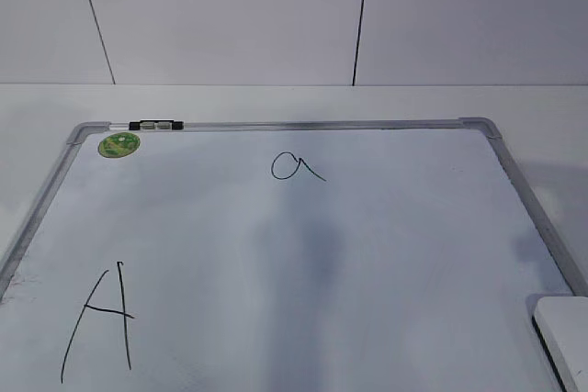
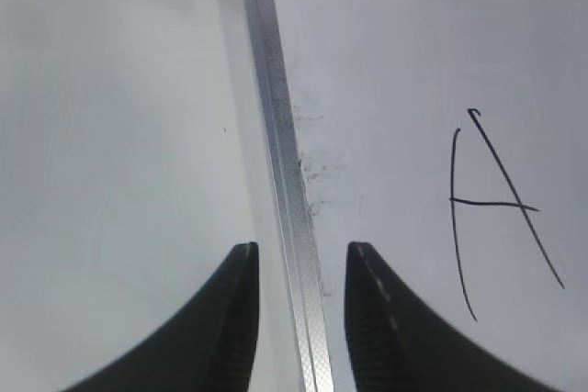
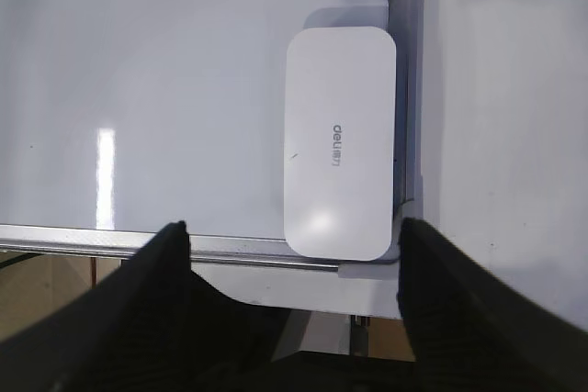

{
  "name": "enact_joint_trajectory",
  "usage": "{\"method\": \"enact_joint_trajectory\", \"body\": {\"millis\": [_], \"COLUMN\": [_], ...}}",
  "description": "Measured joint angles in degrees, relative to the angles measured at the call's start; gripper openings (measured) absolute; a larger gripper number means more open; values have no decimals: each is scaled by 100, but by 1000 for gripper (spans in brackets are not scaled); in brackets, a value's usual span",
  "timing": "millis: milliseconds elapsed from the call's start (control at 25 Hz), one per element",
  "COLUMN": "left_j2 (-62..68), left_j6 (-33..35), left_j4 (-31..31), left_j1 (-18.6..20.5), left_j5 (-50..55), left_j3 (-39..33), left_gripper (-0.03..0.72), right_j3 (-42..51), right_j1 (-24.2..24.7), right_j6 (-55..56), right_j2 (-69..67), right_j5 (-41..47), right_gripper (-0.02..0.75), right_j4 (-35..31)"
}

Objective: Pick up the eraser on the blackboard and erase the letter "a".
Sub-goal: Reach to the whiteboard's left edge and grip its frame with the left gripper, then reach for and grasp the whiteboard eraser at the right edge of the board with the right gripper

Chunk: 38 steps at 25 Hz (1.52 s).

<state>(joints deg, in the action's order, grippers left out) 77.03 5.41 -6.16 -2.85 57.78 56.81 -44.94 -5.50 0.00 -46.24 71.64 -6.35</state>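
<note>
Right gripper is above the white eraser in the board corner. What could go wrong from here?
1. The white oblong plastic eraser sits tight against the silver-framed whiteboard's rail; one finger of the open right gripper may land on the rail, not beside the block.
2. The small handwritten "a" lies far across the board; a wide swipe might smear the large capital "A" too.
</note>
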Motion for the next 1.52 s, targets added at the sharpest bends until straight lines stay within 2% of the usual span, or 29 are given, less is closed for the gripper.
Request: {"method": "enact_joint_trajectory", "body": {"millis": [240,600,1520], "left_j2": [1132,2089,2898], "left_j6": [0,0,0], "left_j4": [123,123,123], "left_j1": [0,0,0], "left_j5": [-132,-749,-1245], "left_j3": [415,499,524], "left_gripper": [239,239,237], "right_j3": [0,0,0], "right_j1": [0,0,0], "right_j6": [30,40,40], "right_j2": [0,0,0], "right_j5": [0,0,0], "right_gripper": [539,539,540], "right_j4": [-13,-35,-35]}}
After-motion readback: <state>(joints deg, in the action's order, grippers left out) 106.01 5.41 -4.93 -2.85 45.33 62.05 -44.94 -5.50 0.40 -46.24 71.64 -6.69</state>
